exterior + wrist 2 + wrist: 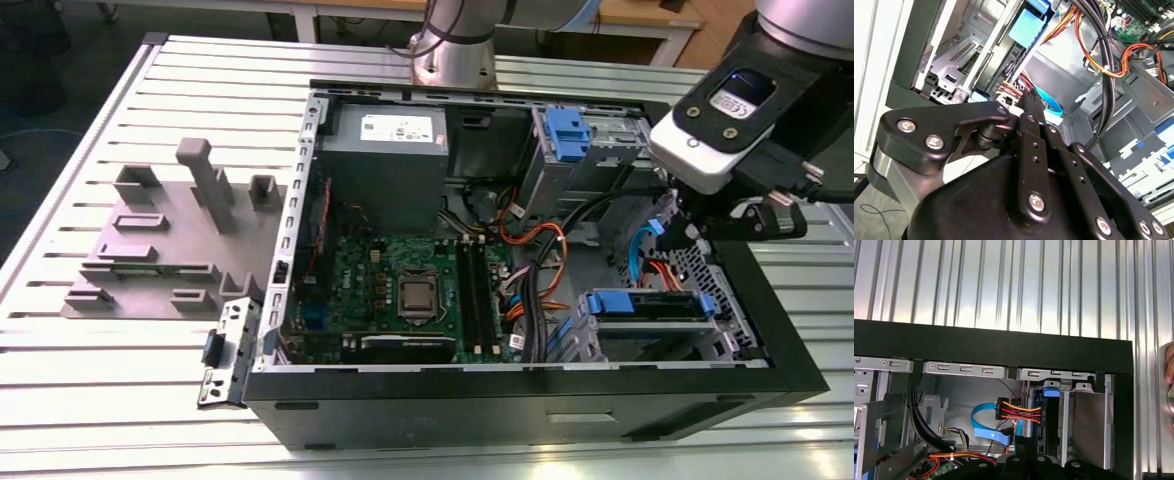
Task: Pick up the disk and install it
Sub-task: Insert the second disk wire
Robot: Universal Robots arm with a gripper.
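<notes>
Second wrist view has the gripper (1026, 100) pinched closed with nothing between its fingertips. It hangs inside the case (534, 385), just above a blue ribbon cable (1048, 104) and a bundle of red, yellow and black wires (1094, 45).

In the exterior view the arm hangs over the case at the view's right. Just below it the disk (649, 306) stands on edge in the lower bay, blue rails at its sides, near the case's front wall. A second blue-fronted carrier (566, 135) sits in the upper bay, and the motherboard (400, 280) lies well apart toward the view's left.

Judging by this, pick-up and placing look done: the disk is in its bay and the gripper is empty. Whether the disk is pushed fully home I cannot tell.
</notes>
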